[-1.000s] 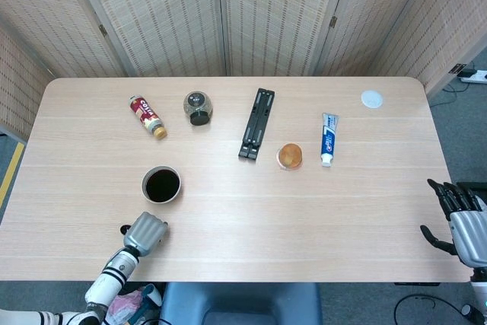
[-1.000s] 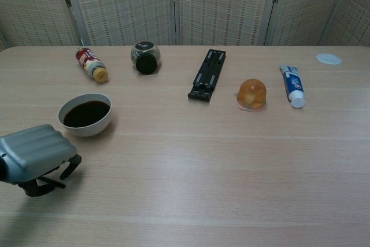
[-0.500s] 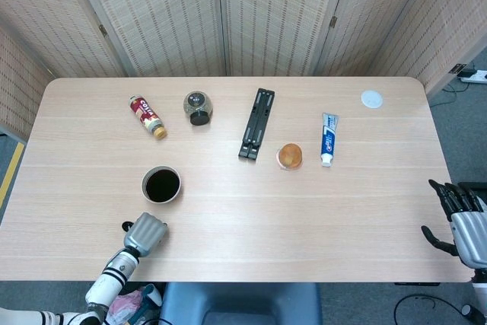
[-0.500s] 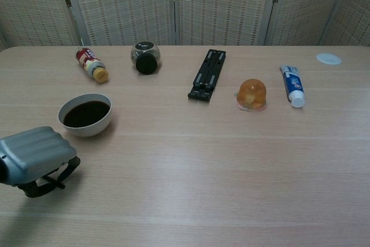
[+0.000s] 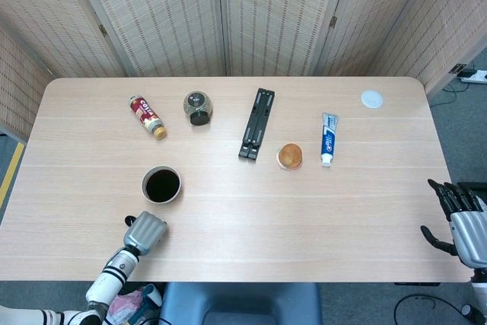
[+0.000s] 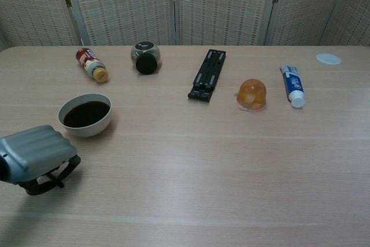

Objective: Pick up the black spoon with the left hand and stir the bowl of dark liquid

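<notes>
The white bowl of dark liquid (image 5: 161,185) (image 6: 85,114) stands at the front left of the table. Just in front of it my left hand (image 5: 144,232) (image 6: 36,153) lies knuckles up on the table, its fingers curled under. They close around the black spoon (image 6: 40,184), of which only a thin dark piece shows beneath the hand in the chest view. My right hand (image 5: 460,218) hangs beyond the table's right front corner with fingers spread, holding nothing; the chest view does not show it.
Across the far half of the table (image 5: 304,211) lie a small cola bottle (image 5: 147,116), a dark-lidded jar (image 5: 198,108), a black folding stand (image 5: 256,122), an orange jelly cup (image 5: 289,156), a toothpaste tube (image 5: 328,138) and a white lid (image 5: 371,98).
My left hand has shifted slightly towards the bowl, and so has the dark piece beside it in the head view. The right hand has barely moved.
</notes>
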`<state>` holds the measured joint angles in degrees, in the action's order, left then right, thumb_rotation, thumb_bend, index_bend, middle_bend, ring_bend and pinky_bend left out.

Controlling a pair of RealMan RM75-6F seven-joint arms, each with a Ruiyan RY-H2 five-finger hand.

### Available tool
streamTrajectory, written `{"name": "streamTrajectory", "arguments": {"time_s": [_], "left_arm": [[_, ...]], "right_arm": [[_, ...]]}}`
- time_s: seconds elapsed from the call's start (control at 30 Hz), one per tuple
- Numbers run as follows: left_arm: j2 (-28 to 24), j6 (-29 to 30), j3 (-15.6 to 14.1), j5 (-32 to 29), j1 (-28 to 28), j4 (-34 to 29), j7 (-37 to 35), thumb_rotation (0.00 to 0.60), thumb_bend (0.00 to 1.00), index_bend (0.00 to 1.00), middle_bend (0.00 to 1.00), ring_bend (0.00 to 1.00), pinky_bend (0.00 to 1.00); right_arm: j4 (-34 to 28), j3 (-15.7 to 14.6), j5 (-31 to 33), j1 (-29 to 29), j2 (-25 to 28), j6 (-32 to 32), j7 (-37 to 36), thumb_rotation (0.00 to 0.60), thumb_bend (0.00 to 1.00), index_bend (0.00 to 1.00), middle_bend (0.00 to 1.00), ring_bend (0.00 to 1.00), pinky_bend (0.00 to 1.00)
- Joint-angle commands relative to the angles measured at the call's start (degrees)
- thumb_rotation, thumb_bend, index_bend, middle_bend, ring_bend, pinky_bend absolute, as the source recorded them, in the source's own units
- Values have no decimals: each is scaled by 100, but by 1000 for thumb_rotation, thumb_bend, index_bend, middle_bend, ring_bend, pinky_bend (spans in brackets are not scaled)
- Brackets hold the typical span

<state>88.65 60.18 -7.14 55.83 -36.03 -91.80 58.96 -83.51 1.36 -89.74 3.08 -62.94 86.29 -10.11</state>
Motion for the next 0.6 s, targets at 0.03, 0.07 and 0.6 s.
{"name": "streamTrajectory", "arguments": {"time_s": [0.03,0.07,0.6], "left_arm": [[-5,3,0,9,-1,-2,-34,600,442,602,936,841,1000],[-14,8,-2,20,2,-18,-58,600,444,607,937,842,1000],[-489,229,210,303,129,-476,-906,600,458,637,952,857,1000]], "right_arm": [[-7,-1,-3,-2,2,3,6,600,204,4,171,118,91],[-10,-1,-2,-2,4,3,11,600,204,4,171,118,91],[-99,-6,-26,-16,36,30,91,600,203,4,171,118,91]]}}
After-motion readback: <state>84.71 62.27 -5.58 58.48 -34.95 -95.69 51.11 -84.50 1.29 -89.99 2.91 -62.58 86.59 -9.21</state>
